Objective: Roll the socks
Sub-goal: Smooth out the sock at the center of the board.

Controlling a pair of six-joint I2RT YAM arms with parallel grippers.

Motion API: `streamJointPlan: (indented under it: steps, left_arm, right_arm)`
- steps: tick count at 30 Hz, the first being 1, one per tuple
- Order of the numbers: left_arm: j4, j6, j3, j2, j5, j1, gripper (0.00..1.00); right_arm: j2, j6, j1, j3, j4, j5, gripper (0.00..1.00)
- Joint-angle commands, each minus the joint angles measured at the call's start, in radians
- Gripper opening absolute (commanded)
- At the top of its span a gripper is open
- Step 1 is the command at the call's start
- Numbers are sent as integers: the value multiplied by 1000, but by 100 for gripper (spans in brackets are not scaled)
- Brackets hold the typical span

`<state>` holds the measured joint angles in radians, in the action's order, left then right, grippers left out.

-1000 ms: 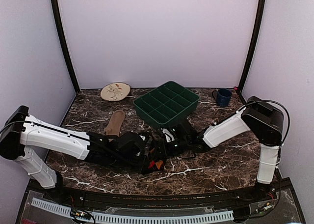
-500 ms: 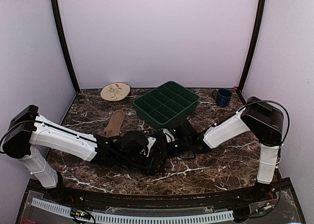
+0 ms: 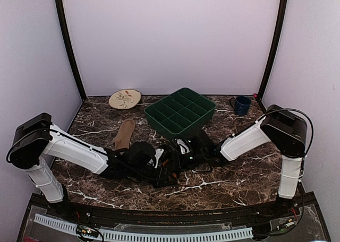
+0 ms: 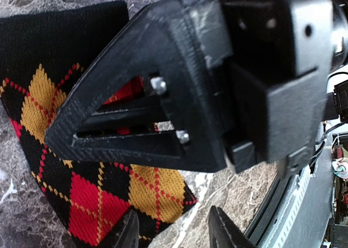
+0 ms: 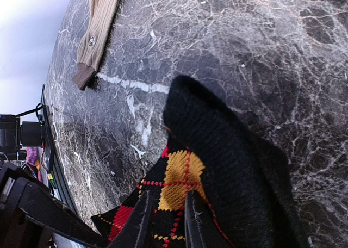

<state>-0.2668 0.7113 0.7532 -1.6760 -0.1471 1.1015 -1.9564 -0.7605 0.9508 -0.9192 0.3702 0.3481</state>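
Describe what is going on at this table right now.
Both arms reach low over the middle of the marble table, meeting at the argyle sock. The right hand is slightly open low over it, while the left hand is open just over its patterned part. That sock is not yet rolled. The tan sock lies flat farther back, untouched.

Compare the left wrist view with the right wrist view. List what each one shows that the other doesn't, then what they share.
Left wrist only: the right end effector seen from outside, low over the sock's diamonds. Right wrist only: the tan sock, lying apart on the marble table. Both: the argyle sock on the marble.
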Motion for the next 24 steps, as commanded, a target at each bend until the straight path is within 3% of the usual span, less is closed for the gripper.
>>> streamJointPlan:
  steps: [1,12,24]
  left_arm:
    - [-26,7,23,-14,-11,-5,47]
    - [-194,16,-27,3,-97,-24,47]
    - [-231,27,-27,-109,-161,-32,46]
  right_arm:
    - [-36,-4,6,23,-63,1,20]
    - [-56,-6,6,20,-57,23,19]
    - [-71,0,5,-3,-74,33,19]
